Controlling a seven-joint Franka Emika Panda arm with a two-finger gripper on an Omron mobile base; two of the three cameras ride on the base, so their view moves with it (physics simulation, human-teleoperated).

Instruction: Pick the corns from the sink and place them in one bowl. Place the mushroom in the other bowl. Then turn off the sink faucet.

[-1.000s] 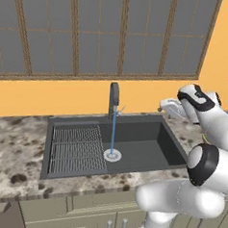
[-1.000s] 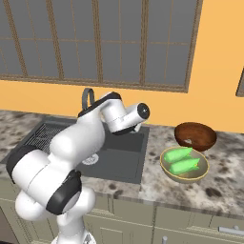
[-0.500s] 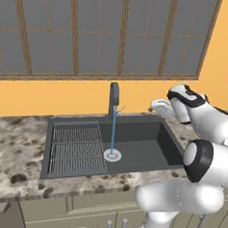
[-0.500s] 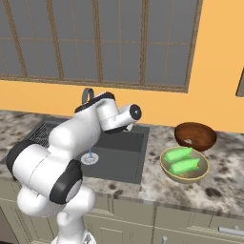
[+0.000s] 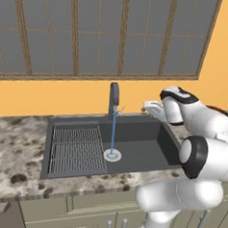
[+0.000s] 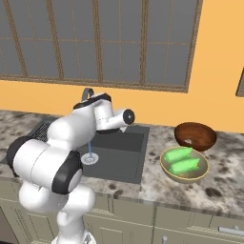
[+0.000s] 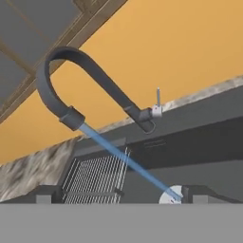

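Faucet at the sink's back edge, water running to the drain; its small lever stands upright beside the base. Gripper right of it, fingers spread wide, holding nothing. Risk: fingers slide past the thin lever or hit the spout, leaving water on. Corns lie in the tan bowl

Flat, even rendered light, soft shadows, no glare; slightly soft, low-resolution pictures.
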